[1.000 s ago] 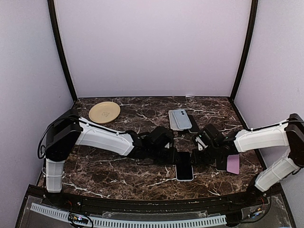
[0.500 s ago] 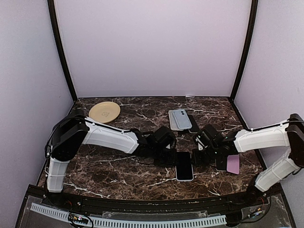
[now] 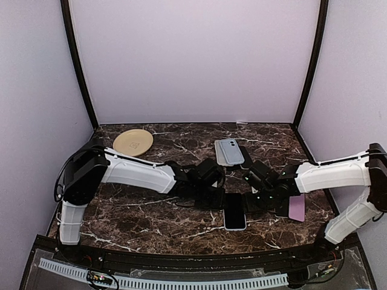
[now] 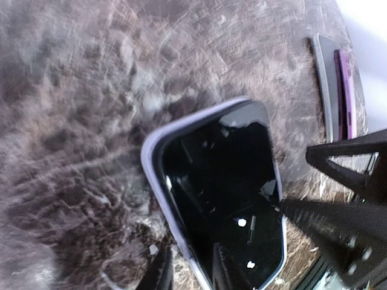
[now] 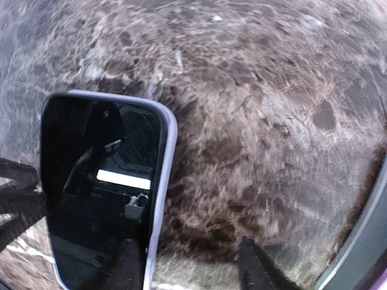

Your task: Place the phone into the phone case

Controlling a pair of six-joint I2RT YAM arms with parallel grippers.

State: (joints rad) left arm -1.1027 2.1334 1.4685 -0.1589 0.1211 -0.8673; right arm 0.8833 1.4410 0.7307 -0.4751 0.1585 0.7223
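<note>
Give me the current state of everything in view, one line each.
phone: lying flat, screen up and dark.
lavender case: rim shows along only some of the phone's edges; phone not fully seated.
left gripper: nearly closed, fingertips straddling the phone's edge; grip unclear.
right gripper: open, one finger over the phone, one off it.
pink case: flat, untouched.
plate: empty.
</note>
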